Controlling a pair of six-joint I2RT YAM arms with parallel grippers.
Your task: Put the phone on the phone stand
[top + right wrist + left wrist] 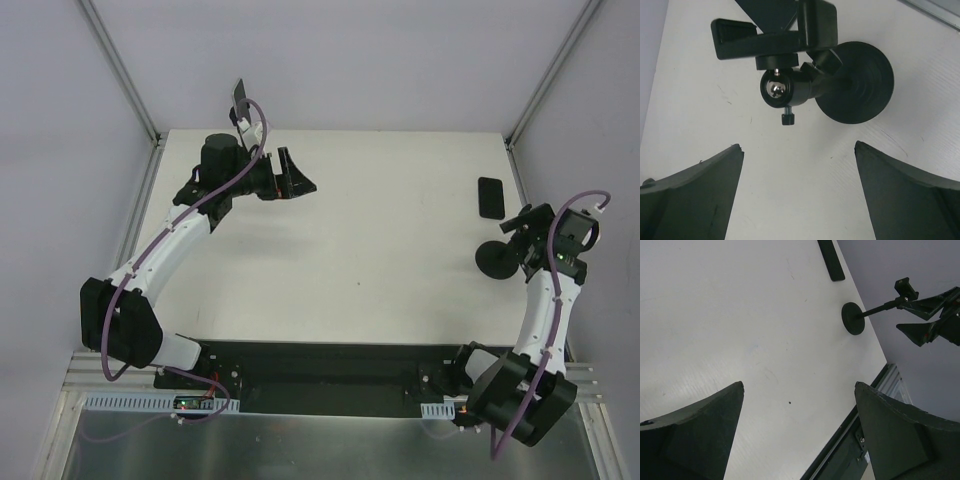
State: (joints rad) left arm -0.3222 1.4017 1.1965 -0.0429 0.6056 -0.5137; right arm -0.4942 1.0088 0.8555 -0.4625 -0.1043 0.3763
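Though not yet begun, judged as the pick-up step. Noted: phone (490, 197) flat near far right edge of table (380, 260), just beyond phone stand (497, 258), untouched; right gripper (799, 150) spread wide, empty, close by stand; left gripper (799, 390) likewise, far left. Recommend right-arm approach: straddle long edges squarely, close once centred, avoid bumping stand, lift level.

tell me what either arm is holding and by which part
Nothing is held: the left end effector and right end effector are open and empty. The phone lies on the table.
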